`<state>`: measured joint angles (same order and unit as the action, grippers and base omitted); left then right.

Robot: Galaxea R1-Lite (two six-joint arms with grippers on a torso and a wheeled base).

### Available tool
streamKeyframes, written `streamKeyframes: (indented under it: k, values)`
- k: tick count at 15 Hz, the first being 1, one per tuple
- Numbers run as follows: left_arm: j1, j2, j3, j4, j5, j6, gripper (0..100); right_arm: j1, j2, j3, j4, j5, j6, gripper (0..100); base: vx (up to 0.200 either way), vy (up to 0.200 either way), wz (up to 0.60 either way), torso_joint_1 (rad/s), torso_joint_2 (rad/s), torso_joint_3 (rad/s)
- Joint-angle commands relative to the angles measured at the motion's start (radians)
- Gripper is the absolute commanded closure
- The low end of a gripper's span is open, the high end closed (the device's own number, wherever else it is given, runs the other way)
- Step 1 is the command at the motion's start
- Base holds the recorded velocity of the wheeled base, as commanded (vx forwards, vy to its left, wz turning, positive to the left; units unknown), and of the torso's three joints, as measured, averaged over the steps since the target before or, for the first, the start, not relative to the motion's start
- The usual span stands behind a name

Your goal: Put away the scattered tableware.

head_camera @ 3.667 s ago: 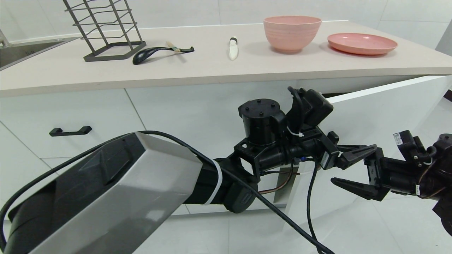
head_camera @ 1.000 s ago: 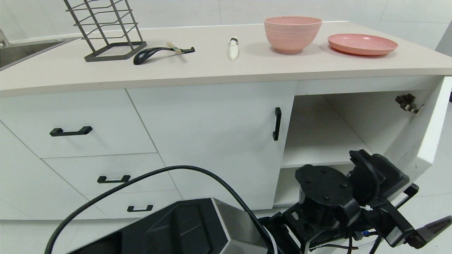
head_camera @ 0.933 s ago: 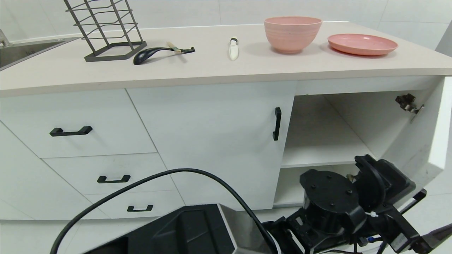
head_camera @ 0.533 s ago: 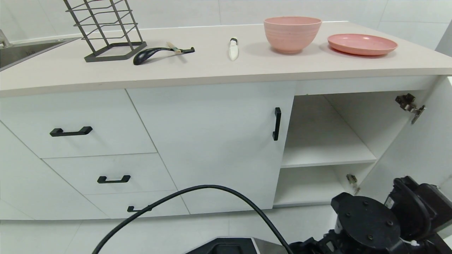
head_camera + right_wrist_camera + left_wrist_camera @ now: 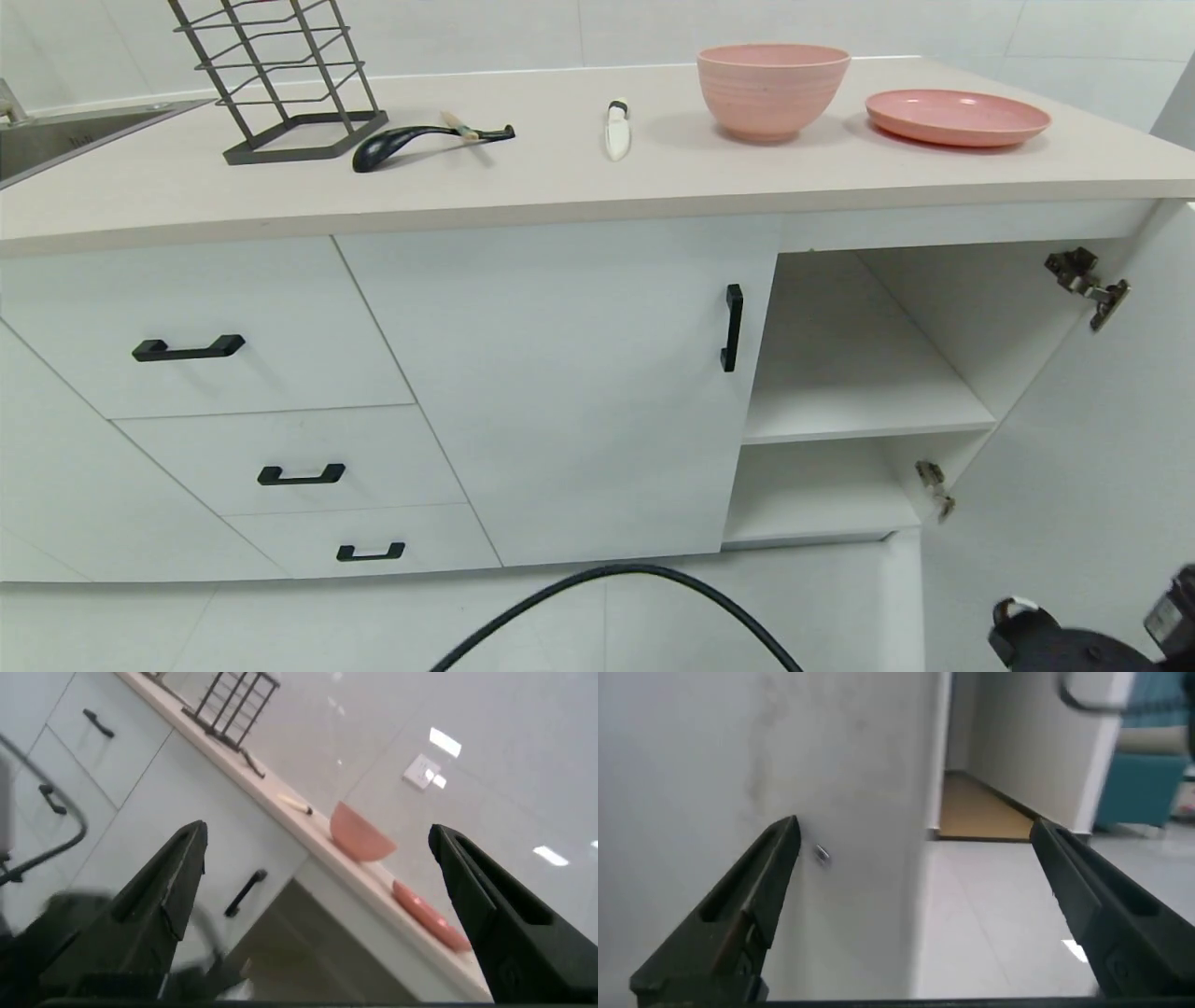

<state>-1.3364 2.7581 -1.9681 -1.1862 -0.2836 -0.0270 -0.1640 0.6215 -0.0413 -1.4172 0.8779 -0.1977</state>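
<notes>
Left gripper (image 5: 913,826) hangs with its two black fingers spread wide and nothing between them, close to a white cabinet panel. Right gripper (image 5: 318,831) is likewise spread apart and holds nothing, low down in front of the cabinets. All the tableware lies on the beige countertop (image 5: 560,182): a pink bowl (image 5: 773,89), a pink plate (image 5: 957,116) near it on its right, a small white utensil with a black end (image 5: 616,131) to the bowl's left, and a black spoon (image 5: 411,142) touching the wire dish rack (image 5: 280,84). Below the bowl and plate, the cabinet door (image 5: 1102,448) stands swung open beside the cabinet's inner shelf (image 5: 859,401).
</notes>
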Motion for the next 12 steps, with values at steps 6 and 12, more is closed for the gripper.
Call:
streamKeyframes:
  k: [6, 12]
  values:
    - [0.046, -0.002, 0.008, -0.076, -0.002, -0.031, 0, 0.001, -0.022, -0.106, 0.0, 0.0, 0.0, 0, 0.0, 0.0, 0.0, 0.0, 0.0, 0.0]
    - [0.134, -0.499, 0.91, -0.273, 0.001, -0.057, 0, 0.092, 0.006, 0.027, 0.001, -0.011, -0.008, 0, 0.0, 0.0, 0.0, 0.0, 0.0, 0.0]
